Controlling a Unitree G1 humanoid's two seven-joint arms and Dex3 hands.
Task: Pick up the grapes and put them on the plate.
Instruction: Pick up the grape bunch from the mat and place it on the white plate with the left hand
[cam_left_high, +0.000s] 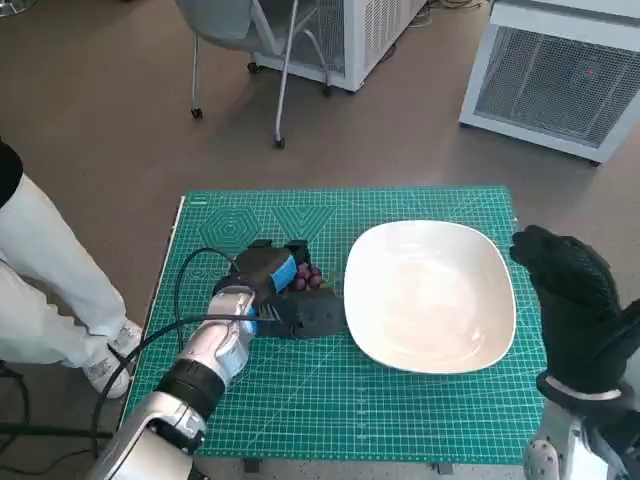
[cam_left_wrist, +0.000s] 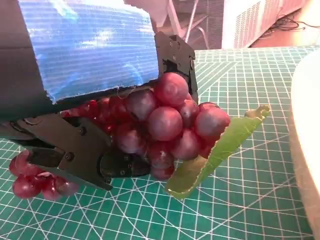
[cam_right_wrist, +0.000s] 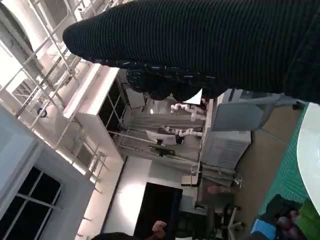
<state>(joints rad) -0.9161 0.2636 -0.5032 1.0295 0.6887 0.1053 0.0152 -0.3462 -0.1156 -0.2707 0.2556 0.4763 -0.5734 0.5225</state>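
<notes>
Gripping the grapes (cam_left_high: 307, 279), the left hand (cam_left_high: 268, 275) is lying low over the green cutting mat (cam_left_high: 330, 400) that is covering the tabletop, just beside the near-left rim of the white plate (cam_left_high: 432, 296). In the left wrist view its black fingers (cam_left_wrist: 80, 155) are closing around the dark red bunch (cam_left_wrist: 165, 122) from both sides, with the blue tape (cam_left_wrist: 90, 47) on its back sitting right above the fruit. A green leaf (cam_left_wrist: 215, 150) is sticking out of the bunch toward the plate, its tip resting on or just over the mat. A few berries (cam_left_wrist: 35, 180) are hanging at the far side of the fingers, close to the mat; whether the bunch is touching the mat I cannot tell. The grapes are lying outside the plate, next to its edge.

Off to the other side, the right hand (cam_left_high: 572, 300) in its black knitted glove is hovering by the right rim of the plate, holding nothing, its fingers spread slightly and pointing away from the robot. In the right wrist view the glove (cam_right_wrist: 210, 45) is showing as a dark band with nothing in it.

A person's leg in pale trousers and a white shoe (cam_left_high: 105, 360) are standing beside the left edge of the tabletop.
</notes>
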